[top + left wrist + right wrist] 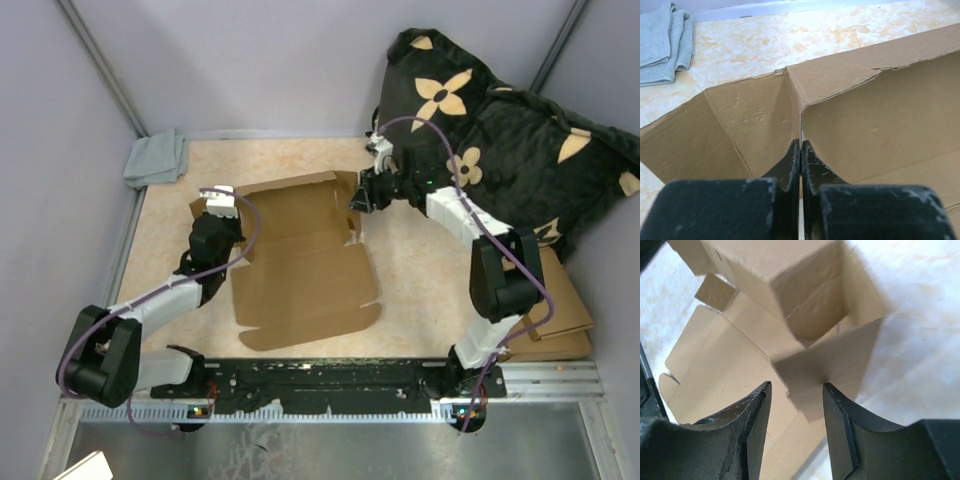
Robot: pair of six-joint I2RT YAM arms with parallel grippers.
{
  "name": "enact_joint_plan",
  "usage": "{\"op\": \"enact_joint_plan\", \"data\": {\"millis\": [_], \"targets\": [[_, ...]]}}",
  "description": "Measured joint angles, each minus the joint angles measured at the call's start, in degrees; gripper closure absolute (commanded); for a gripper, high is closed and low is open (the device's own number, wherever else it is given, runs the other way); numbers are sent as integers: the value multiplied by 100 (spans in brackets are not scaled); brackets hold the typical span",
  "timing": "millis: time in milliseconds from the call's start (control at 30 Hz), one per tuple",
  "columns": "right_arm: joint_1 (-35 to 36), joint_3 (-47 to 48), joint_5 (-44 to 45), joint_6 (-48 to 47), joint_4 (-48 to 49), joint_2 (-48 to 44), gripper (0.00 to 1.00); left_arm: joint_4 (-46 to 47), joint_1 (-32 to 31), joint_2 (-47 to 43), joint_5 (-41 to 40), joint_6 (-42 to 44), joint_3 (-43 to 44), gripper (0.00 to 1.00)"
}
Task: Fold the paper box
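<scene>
Paper box (305, 265) mid-table, half formed: far wall up, near panel flat. Left gripper (800, 145) shut, holding the cardboard edge, tips at the far-left inner corner. A hard push there could split that ragged seam. Right gripper (795, 385) half open, side flap (832, 362) standing between its jaws, unclamped as far as I see. Closing off-centre, I'd expect it to buckle, or the box to slide toward the cushion (500, 130).

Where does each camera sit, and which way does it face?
Top external: above and behind, facing down at the table; both arms show.
Left wrist: on its arm, facing the paper box's raised corner; left end effector, shut, shows.
Right wrist: on its arm, facing a box flap; right end effector, open, shows.
All share the box.
</scene>
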Motion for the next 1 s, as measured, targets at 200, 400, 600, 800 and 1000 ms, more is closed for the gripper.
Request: {"op": "enact_joint_plan", "data": {"millis": [200,400,600,800,1000], "targets": [[-804,-94,-181,66,155,-852,53,-4,0,-114,2,17,0,100],[-1279,-188,-378,162,470,-1014,56,13,0,-275,4,-13,-103,100],[-1239,-308,-433,160,636,-404,57,7,0,-297,15,-59,-129,100],[-1239,-330,-597,168,772,278,56,2,0,-317,44,-68,-129,100],[-1215,-328,-1034,149,1025,498,55,-2,0,-326,63,-76,-129,100]]}}
